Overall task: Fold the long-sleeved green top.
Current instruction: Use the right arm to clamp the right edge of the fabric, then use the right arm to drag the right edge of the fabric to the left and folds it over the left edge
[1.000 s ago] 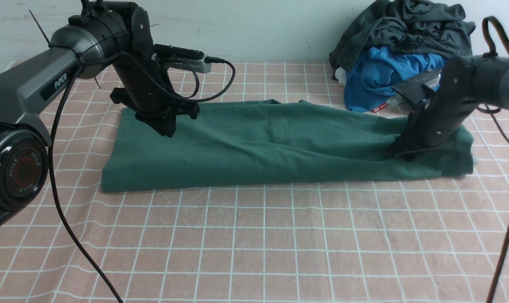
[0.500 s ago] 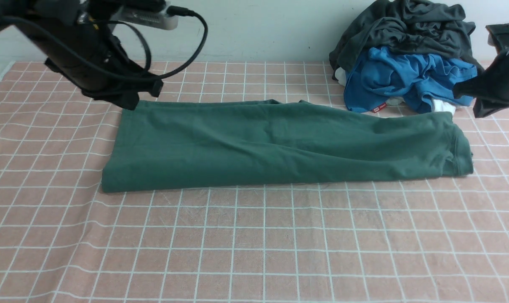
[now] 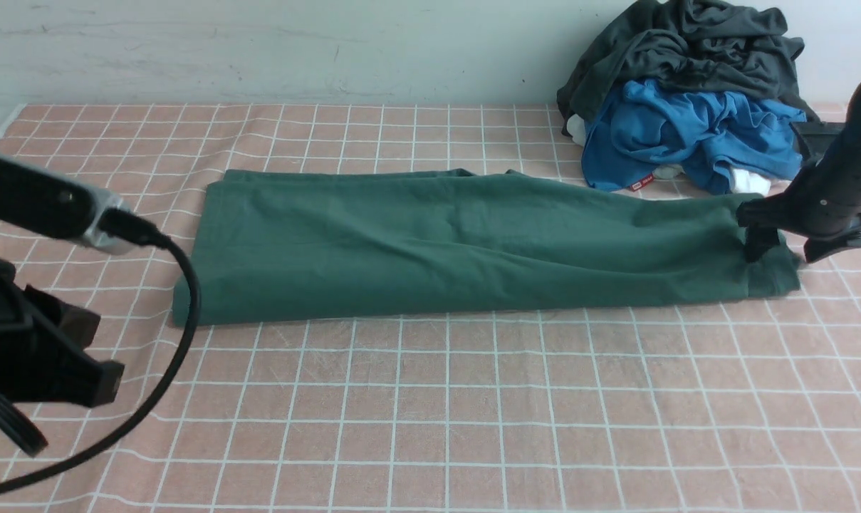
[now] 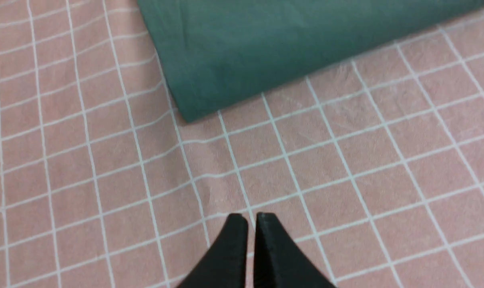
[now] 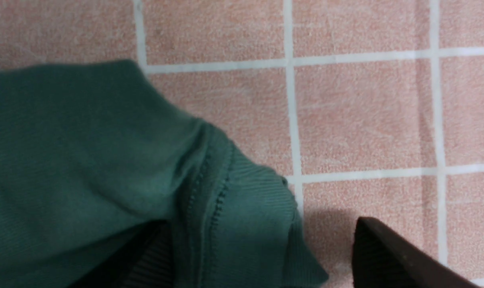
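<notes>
The green long-sleeved top (image 3: 437, 242) lies folded into a long strip across the checked tablecloth. My left gripper (image 4: 252, 218) is shut and empty over bare cloth. It is off the top's near-left corner (image 4: 193, 108), and its arm (image 3: 38, 356) shows low at front left. My right gripper (image 3: 786, 249) is open at the top's right end. In the right wrist view (image 5: 262, 260) the ribbed hem (image 5: 250, 216) lies between the jaws, with one finger (image 5: 145, 260) partly hidden by the cloth and the other (image 5: 386, 256) over the tablecloth.
A pile of clothes stands at the back right, with a dark grey-black garment (image 3: 686, 50) over a bright blue one (image 3: 679, 135). A wall runs along the table's far edge. The left arm's black cable (image 3: 181, 342) hangs over the front left.
My left arm has swung from above the top's far-left corner down to the front left, off the garment. My right gripper lifted off the right end, then came back down to it.
</notes>
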